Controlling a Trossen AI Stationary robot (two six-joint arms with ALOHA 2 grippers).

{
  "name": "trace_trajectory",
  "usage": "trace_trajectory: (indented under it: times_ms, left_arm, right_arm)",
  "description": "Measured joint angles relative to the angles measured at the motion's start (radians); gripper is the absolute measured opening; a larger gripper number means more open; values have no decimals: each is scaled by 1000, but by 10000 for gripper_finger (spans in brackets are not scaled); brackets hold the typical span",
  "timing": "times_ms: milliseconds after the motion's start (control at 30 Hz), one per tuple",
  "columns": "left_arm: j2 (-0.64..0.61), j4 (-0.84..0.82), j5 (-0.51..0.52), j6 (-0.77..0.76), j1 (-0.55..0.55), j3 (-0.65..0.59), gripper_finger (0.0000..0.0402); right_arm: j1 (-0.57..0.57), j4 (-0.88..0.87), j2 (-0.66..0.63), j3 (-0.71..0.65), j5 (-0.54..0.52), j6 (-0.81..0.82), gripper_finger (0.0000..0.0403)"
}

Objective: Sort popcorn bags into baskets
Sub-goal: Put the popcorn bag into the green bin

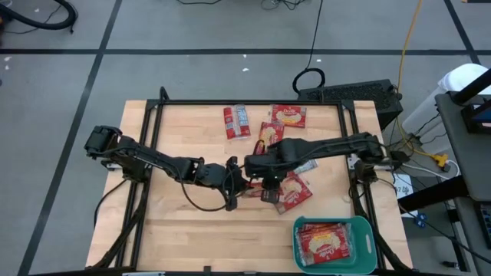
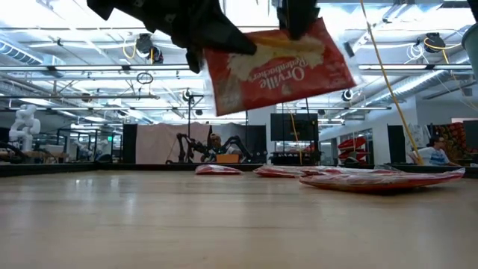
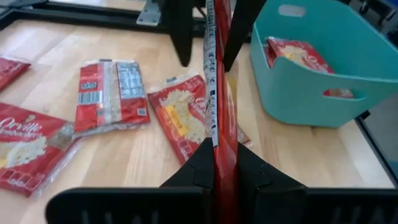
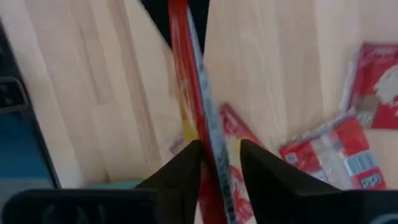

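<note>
One red popcorn bag hangs in the air above the middle of the table, between both grippers. My left gripper is shut on it from the table's left. My right gripper reaches in from the right, open, its fingers on either side of the bag's upper edge. The bag shows edge-on in both wrist views. More red bags lie flat on the table. The teal basket stands at the near right corner with packets inside. My left gripper pinches the bag between its two fingers at the end nearest the table's left. The fingers come about level from the left. The bag is lifted clear of the table, standing on edge and tilted, its printed face toward the near side.
A black frame rail runs round the tabletop. Loose bags lie across the far middle and right below the held bag. Bare wood covers the near left. Cables and equipment lie beyond the far right corner.
</note>
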State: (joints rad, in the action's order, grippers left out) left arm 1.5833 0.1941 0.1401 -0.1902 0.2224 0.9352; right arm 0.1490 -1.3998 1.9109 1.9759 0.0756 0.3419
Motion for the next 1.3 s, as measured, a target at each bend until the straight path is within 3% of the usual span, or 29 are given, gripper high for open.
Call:
trace_trajectory:
  times_ms: [300,467,800,967,1100,1300]
  left_arm:
    - [0,-6,0,5,1,0,25]
    - [0,15,-2,57,15,0,34]
    - [0,38,52,103,96,1,210]
    - [0,36,55,107,106,1,258]
    - [0,32,55,104,107,1,264]
    - [0,3,55,98,111,1,241]
  right_arm:
    - [17,-12,-3,0,12,-18,11]
    - [31,-21,-4,0,51,-14,8]
    - [103,-114,-70,-2,244,120,2]
    - [153,-114,-163,-2,277,256,1]
    - [208,-126,-249,-2,278,341,1]
    - [342,-128,-391,-74,251,496,0]
